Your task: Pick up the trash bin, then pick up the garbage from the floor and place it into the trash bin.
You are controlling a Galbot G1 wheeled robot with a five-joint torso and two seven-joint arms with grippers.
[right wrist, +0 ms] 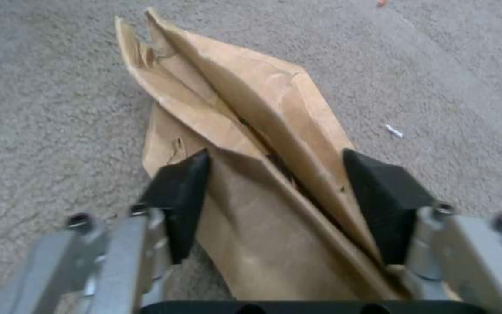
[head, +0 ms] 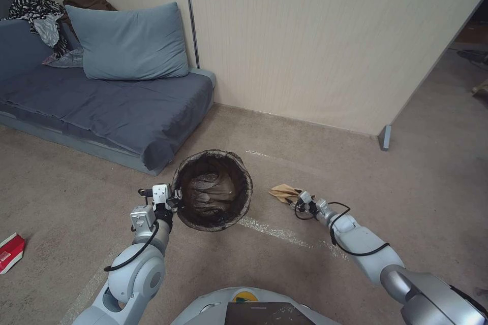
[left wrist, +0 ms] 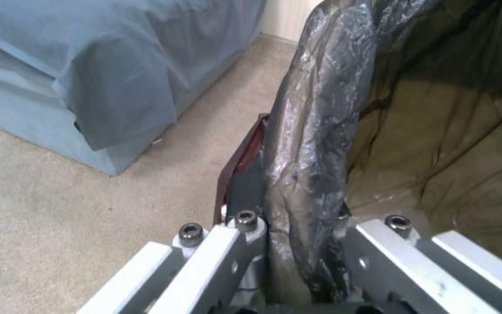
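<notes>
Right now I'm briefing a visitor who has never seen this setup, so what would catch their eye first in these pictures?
First, the trash bin with its dark liner, mid-carpet before the grey sofa, its rim pinched by the left gripper. Next, the right gripper reaching low to the floor, its black pads straddling a folded piece of tan paper, not visibly closed on it. A red-and-white piece of litter lies far to the robot's left.

No text, brand, number or sign can be read anywhere. White markings are borne by the flat red package [head: 10,253] lying on the carpet at the robot's far left, but they are too small to be made out. A small green mark sits on the yellow round patch [head: 245,296] on the robot's base, and it cannot be deciphered either.
</notes>
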